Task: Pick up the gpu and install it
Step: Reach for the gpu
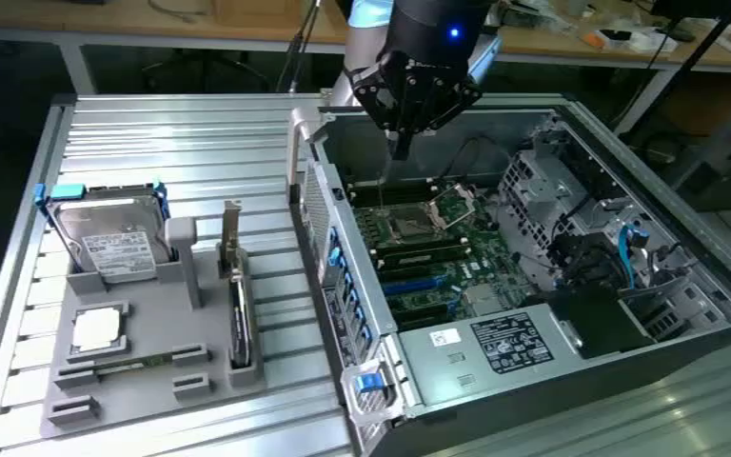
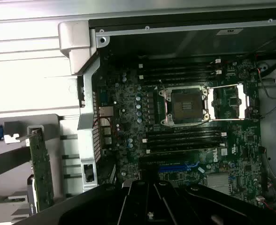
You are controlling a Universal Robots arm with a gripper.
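The gpu (image 1: 236, 309) stands on edge in a slot of the grey holder (image 1: 149, 381) on the exterior view's left, its silver bracket pointing up. In the wrist view the gpu (image 2: 40, 171) shows its green board side beside the case wall. My gripper (image 1: 400, 143) hangs above the far end of the open computer case (image 1: 493, 347), over the motherboard (image 1: 429, 248), well apart from the gpu. Its fingers are shut with nothing between them. The gripper (image 2: 149, 192) appears as a dark body over the blue slots (image 2: 178, 166).
The holder also carries a silver hard drive (image 1: 111, 238) in a blue frame, a processor (image 1: 96, 328) and a slim memory stick (image 1: 137, 362). The processor socket (image 2: 185, 105) lies open. The case's raised side wall (image 1: 327, 248) stands between holder and motherboard. Drive cages (image 1: 569, 190) fill the case's other side.
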